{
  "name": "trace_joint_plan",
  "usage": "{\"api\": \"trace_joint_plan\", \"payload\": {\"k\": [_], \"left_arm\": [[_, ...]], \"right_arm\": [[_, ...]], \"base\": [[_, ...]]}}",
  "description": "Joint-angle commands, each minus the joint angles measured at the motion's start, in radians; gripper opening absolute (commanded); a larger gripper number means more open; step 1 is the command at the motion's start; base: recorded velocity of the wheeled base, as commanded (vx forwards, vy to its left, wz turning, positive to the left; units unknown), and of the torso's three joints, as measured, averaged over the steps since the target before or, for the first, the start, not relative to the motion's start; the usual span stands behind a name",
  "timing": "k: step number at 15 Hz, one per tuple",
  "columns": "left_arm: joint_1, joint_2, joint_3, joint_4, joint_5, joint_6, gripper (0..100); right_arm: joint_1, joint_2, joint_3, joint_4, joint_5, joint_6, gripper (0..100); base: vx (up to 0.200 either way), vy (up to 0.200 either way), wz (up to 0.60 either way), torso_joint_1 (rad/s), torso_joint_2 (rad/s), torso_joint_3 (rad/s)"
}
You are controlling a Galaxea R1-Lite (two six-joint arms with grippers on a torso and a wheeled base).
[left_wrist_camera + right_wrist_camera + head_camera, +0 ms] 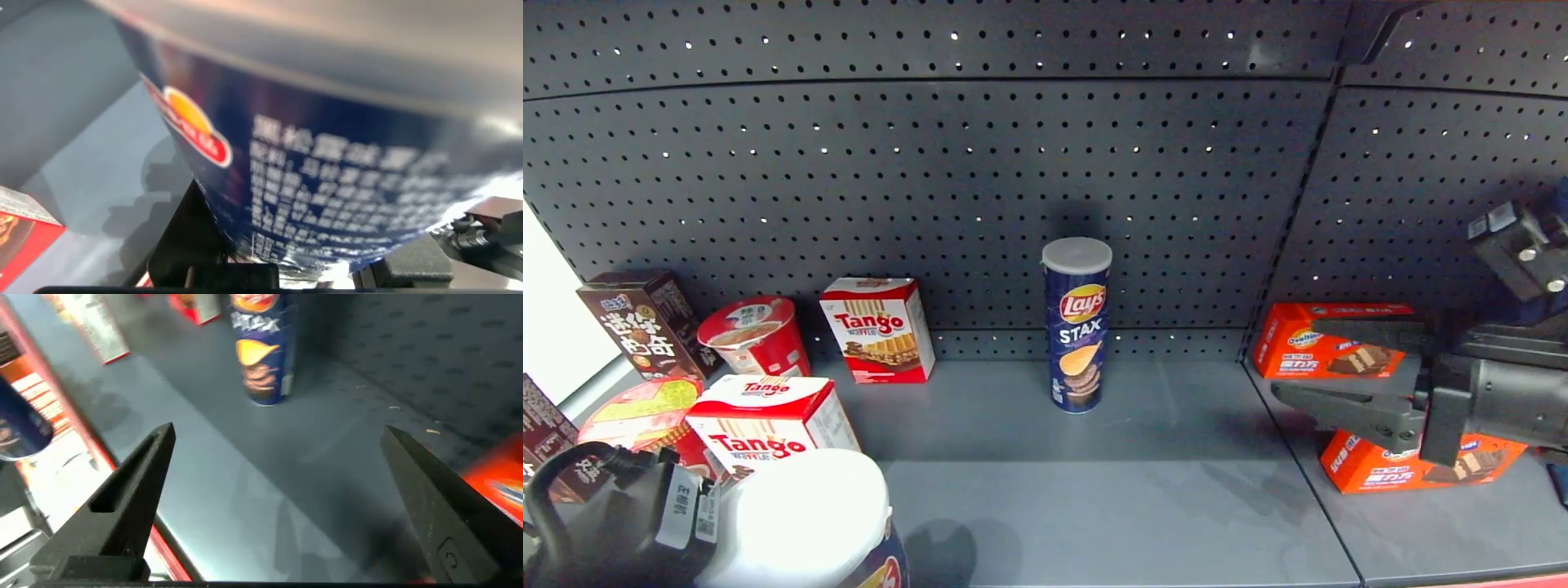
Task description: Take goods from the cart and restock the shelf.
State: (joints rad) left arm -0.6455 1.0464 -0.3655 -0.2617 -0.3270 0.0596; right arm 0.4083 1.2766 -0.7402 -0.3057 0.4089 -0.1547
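Observation:
A blue chips can (1076, 327) with a grey lid stands upright at the back middle of the grey shelf (1143, 490); it also appears in the right wrist view as the chips can (261, 351). At the front left, my left gripper (290, 265) is shut on a second blue chips can (805, 523) with a white lid, seen close up as the held can (327, 155). My right gripper (1298, 359) hangs open over the right part of the shelf, in front of the orange boxes, with nothing between its fingers (135, 498).
Red-and-white wafer boxes (880, 328) (768, 420), red cup noodles (756, 335) and brown boxes (645, 322) crowd the left side. Two orange boxes (1327, 339) (1372, 474) lie at the right. A perforated back wall (980, 180) closes the shelf.

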Motion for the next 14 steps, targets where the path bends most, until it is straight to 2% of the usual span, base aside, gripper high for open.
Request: {"api": "trace_joint_plan", "payload": {"k": [1,4,7,11,14], "left_arm": [[0.0,0.011,-0.006,-0.002,-0.001,0.0,0],[0.001,0.023,-0.013,-0.008,-0.001,0.0,0],[-0.006,0.023,-0.007,-0.021,-0.015,-0.001,0],[0.004,0.032,-0.01,-0.021,-0.024,-0.004,0],[0.009,0.04,-0.013,-0.021,-0.024,-0.006,0]], "right_arm": [[-0.008,0.092,-0.008,-0.047,0.033,-0.002,100],[-0.002,0.175,-0.019,-0.127,0.053,-0.003,100],[-0.002,0.268,-0.051,-0.21,0.18,-0.003,100],[0.001,0.414,-0.143,-0.291,0.284,-0.003,100],[0.007,0.494,-0.217,-0.303,0.341,-0.005,100]], "base": [[0.0,0.0,0.0,0.0,0.0,0.0],[0.0,0.0,0.0,0.0,0.0,0.0],[0.0,0.0,0.0,0.0,0.0,0.0],[0.0,0.0,0.0,0.0,0.0,0.0],[0.0,0.0,0.0,0.0,0.0,0.0]]}}
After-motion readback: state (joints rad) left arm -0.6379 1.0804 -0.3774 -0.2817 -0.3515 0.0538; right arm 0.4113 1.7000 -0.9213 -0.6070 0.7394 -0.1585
